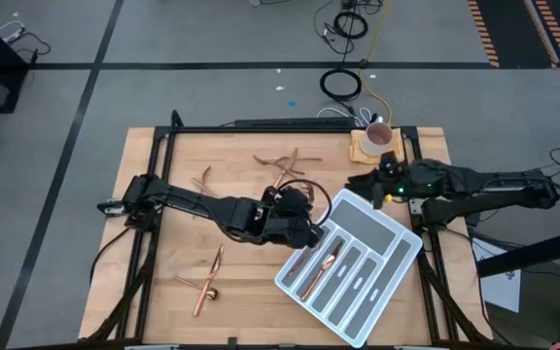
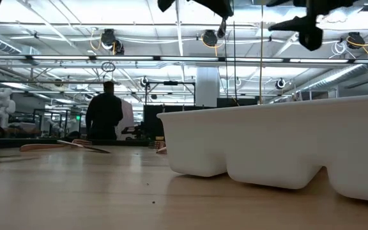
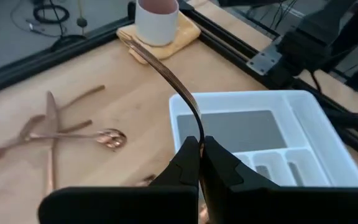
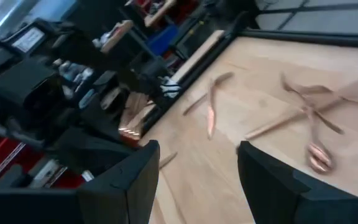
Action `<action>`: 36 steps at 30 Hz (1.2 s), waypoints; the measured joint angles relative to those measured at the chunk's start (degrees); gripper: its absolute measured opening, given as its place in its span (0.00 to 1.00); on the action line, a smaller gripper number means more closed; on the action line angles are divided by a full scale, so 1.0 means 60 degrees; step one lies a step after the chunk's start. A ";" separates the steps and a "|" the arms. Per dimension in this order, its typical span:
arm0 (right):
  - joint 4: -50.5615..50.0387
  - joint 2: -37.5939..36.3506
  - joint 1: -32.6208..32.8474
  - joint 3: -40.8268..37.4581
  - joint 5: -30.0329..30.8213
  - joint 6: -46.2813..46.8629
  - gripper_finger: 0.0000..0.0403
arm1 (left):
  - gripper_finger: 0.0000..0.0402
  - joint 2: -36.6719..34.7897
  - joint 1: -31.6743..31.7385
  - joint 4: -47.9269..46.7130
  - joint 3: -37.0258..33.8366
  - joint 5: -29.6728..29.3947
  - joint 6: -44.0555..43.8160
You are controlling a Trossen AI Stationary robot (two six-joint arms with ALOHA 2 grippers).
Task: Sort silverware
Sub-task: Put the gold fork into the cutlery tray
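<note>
Your left end effector (image 3: pixel 201 163) is clamped on a copper piece (image 3: pixel 173 81), likely a knife, held above the near-left rim of the white tray (image 1: pixel 397 243) near the desk's middle. Line it up lengthwise with a narrow slot before you let go, and lower it first. Your right end effector (image 4: pixel 197 171) waits with fingers apart over the desk's far-right corner. Loose silverware (image 1: pixel 285 165) lies toward the far edge.
</note>
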 joint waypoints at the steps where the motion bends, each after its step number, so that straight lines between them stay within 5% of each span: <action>1: 0.0302 0.0209 0.0000 0.0000 -0.0141 0.0010 0.50 | 0.01 0.0000 0.0007 -0.0047 0.0000 -0.0034 -0.0017; 13: 0.1310 0.0979 -0.0096 0.0103 -0.0960 0.0472 0.50 | 0.01 0.0087 0.0266 -0.1717 -0.0004 -0.1449 0.1529; 28: 0.1564 0.1523 -0.1426 0.0321 -0.1624 0.3387 0.50 | 0.01 0.0704 0.0610 -0.2724 -0.0004 -0.4861 0.8434; 36: 0.3077 0.2102 -0.1946 0.0321 -0.1863 0.3472 0.50 | 0.01 0.1555 0.0934 -0.2710 -0.0004 -0.5307 1.2008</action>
